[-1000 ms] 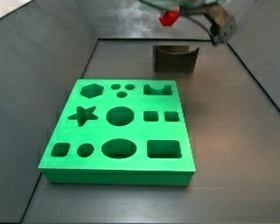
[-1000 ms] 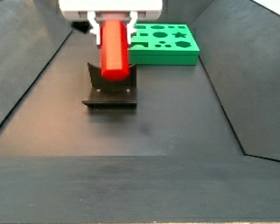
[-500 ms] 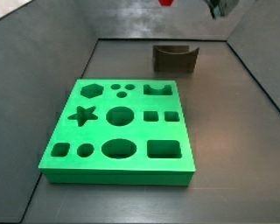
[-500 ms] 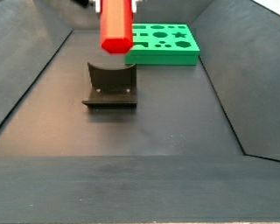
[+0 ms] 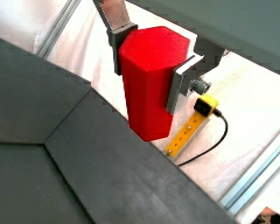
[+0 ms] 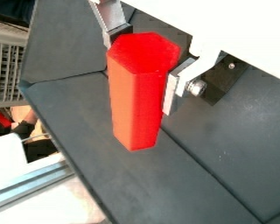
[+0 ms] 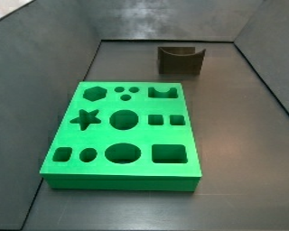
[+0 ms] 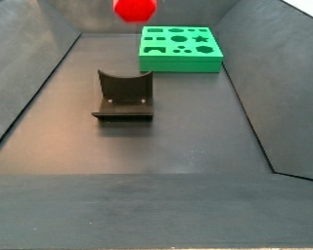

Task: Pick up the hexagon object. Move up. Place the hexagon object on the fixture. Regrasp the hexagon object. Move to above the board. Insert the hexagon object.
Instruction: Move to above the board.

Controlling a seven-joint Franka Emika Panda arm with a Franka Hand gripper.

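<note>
Your two side views look down from opposite ends, sharing the bright green holed board (image 7: 125, 135) and dark notched fixture (image 8: 122, 96); both wrist views sit close on the gripper (image 5: 154, 54).

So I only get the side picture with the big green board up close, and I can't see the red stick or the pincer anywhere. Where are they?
Observer: The bright red hexagonal bar is clamped in the pincer. Both wrist views show it.
Operator: Is it high up?
Observer: Yes. In a side view only its red tip peeks in at the top edge of the picture, well clear of the dark notched fixture.
Operator: How is it held?
Observer: The silver fingers grip it near one end. The rest sticks out free, touching nothing.
</note>
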